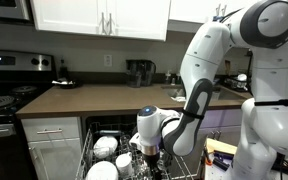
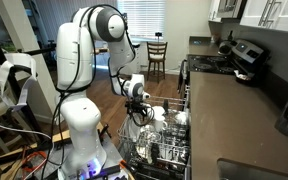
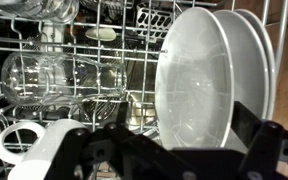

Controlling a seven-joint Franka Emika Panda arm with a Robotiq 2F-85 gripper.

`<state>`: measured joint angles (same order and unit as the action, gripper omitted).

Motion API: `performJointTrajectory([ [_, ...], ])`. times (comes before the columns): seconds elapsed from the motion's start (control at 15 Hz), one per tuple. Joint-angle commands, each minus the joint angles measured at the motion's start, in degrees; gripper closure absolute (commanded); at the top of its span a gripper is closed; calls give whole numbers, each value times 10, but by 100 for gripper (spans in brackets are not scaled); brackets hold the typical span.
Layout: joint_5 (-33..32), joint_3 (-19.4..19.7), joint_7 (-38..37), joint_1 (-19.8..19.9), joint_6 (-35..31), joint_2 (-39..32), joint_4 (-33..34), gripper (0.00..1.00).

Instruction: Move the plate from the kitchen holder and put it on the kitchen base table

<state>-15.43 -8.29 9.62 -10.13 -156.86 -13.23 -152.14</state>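
Shows a white plate (image 3: pixel 199 90) standing on edge in the rack (image 2: pixel 162 152), with the gripper (image 3: pixel 174 150) close before it, spread wide and empty. Likely rigid, glazed, slick and breakable; best pinched across the upper rim and lifted straight out.

A white arm (image 1: pixel 219 50) of rounded, glossy segments is seen, dark-banded at the joints; the end effector (image 1: pixel 150 152) is black.

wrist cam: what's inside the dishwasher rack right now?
Inside the rack: three white plates upright at right, one behind the other; a clear glass on its side; a white cup. The gripper hides the plates' lower edges and their tines.
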Motion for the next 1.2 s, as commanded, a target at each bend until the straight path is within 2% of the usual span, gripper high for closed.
performJointTrajectory([
  [0.0, 7, -3, 7, 3, 1, -22, 9, 0],
  [0.07, 6, -3, 7, 3, 1, -25, 10, 22],
  [0.2, 9, -4, 9, 5, 1, -30, 11, 32],
  [0.8, 13, -7, 15, 7, 13, -29, 14, 92],
  [0.93, 18, -11, 22, 10, 27, -25, 15, 97],
  [1.13, 38, -23, 38, 17, 58, -20, 22, 94],
])
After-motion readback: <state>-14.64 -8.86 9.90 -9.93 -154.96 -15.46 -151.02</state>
